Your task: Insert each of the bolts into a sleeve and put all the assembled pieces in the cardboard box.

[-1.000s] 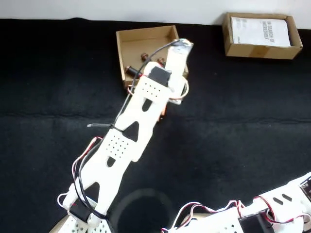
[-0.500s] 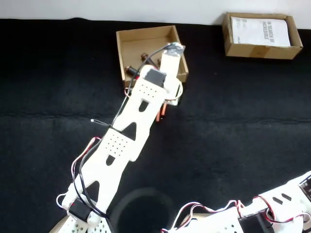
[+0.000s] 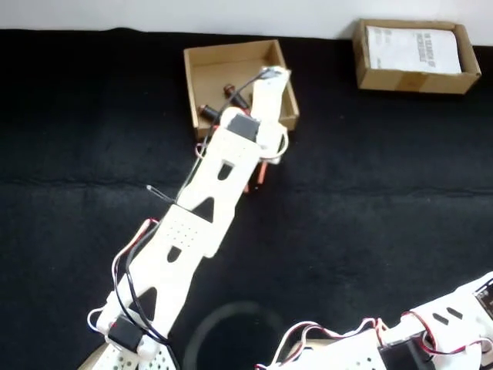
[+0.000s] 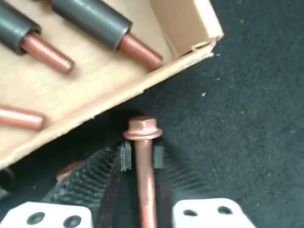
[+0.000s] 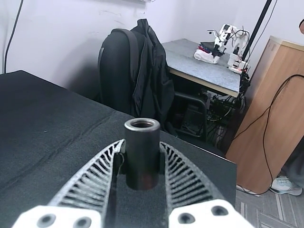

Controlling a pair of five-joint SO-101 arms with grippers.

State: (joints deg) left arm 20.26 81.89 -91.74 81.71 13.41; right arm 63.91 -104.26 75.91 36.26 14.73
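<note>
Bolt (image 4: pixel 142 129) between my left claw's fingers, closing on the shank just under the hex head. The box (image 4: pixel 190 23) sits just past the tips, finished pieces (image 4: pixel 90 23) inside. My right claw (image 5: pixel 141 159) clamps the sleeve (image 5: pixel 141 137) low down, bore clear above the tips. Both look stiff, light and slick, so I'd grip the bolt near its head and the sleeve mid-body.

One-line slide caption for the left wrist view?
Left gripper closing on a copper bolt beside the cardboard box, which holds assembled bolt-and-sleeve pieces.
</note>
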